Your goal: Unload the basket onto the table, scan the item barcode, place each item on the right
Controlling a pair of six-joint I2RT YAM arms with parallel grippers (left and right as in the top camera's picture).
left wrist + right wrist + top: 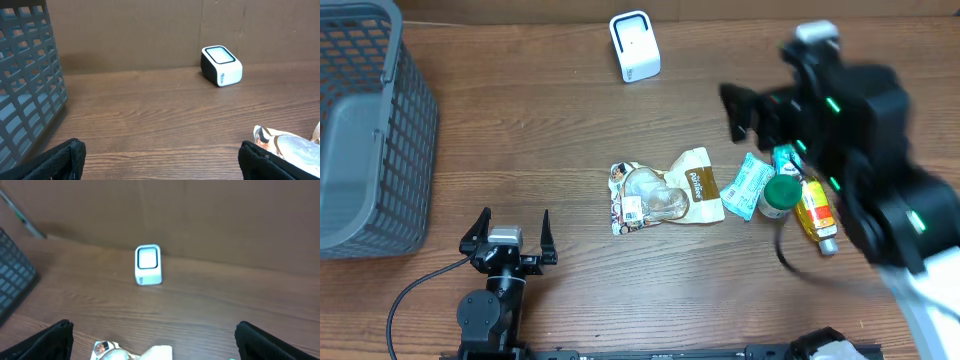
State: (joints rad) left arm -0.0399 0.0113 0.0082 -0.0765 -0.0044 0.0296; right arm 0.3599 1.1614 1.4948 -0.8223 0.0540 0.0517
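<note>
While it lies flat, crinkled tan pouch (667,195)

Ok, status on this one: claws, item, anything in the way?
Left claw open, empty, near basket. Right claw open, empty, hovering above table. Snack pouch lying flat, untouched. Nothing between it and scanner.

Print on snack pouch (695,186), scanner (221,66) — blurred, none legible

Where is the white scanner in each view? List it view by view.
Overhead: white scanner at top centre.
Left wrist: white scanner in the upper half, right of centre.
Right wrist: white scanner just left of centre.
Shared landmark: grey basket at the left edge of every view.
</note>
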